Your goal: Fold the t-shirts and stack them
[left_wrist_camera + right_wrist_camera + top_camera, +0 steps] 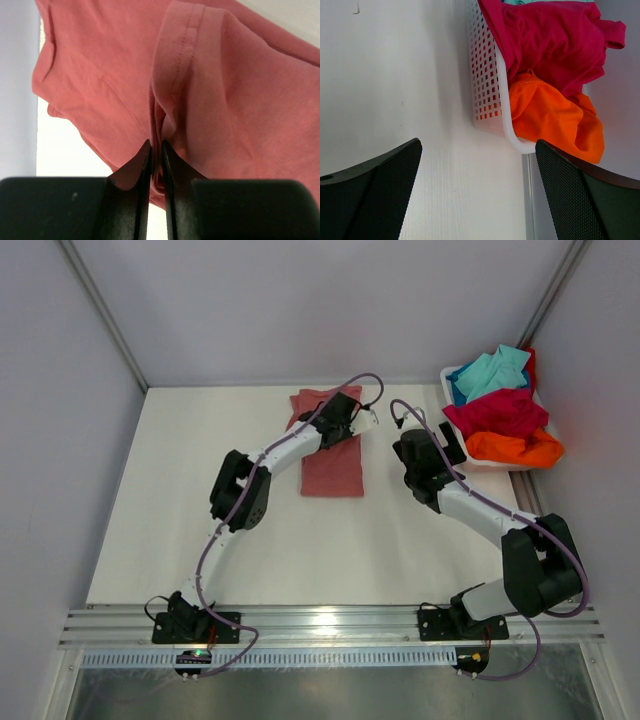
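Observation:
A salmon-pink t-shirt (334, 468) lies as a long narrow strip at the back middle of the table. My left gripper (352, 416) is over its far half, shut on a bunched fold of the pink cloth (210, 100); its black fingers (145, 165) pinch a hemmed edge. Crimson (500, 412), orange (515, 448) and turquoise (492, 372) t-shirts are heaped in the white basket (452, 375) at the back right. My right gripper (440, 445) hangs open just left of the basket, nothing between its fingers (380, 195); the crimson tee (555, 40) and orange tee (552, 115) show ahead of it.
The perforated basket wall (487, 75) stands close to my right gripper. Grey walls enclose the table on the left, back and right. A metal rail (330, 625) runs along the near edge by the arm bases.

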Robot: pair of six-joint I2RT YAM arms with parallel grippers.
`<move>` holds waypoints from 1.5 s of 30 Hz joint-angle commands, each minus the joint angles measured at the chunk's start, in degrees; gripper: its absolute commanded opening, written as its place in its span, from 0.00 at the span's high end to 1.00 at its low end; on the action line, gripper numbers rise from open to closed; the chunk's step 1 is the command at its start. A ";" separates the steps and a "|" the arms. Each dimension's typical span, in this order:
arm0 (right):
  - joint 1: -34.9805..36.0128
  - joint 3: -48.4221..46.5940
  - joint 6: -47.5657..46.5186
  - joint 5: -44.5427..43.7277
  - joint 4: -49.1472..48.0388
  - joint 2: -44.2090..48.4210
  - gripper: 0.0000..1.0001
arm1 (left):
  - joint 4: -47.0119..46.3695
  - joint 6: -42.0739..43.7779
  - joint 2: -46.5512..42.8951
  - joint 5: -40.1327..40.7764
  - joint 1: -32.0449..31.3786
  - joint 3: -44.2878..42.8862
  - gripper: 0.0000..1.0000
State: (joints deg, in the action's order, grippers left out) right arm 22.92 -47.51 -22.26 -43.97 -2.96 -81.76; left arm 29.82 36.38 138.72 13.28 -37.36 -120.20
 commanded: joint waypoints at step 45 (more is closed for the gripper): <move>0.11 -3.47 3.01 2.57 1.73 0.46 0.01 | 0.30 -18.71 -24.00 8.75 -2.27 5.76 0.01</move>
State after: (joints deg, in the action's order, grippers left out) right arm 22.92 -48.64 -20.95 -42.19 -0.64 -83.92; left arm 19.22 25.47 125.23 33.52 -39.46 -112.99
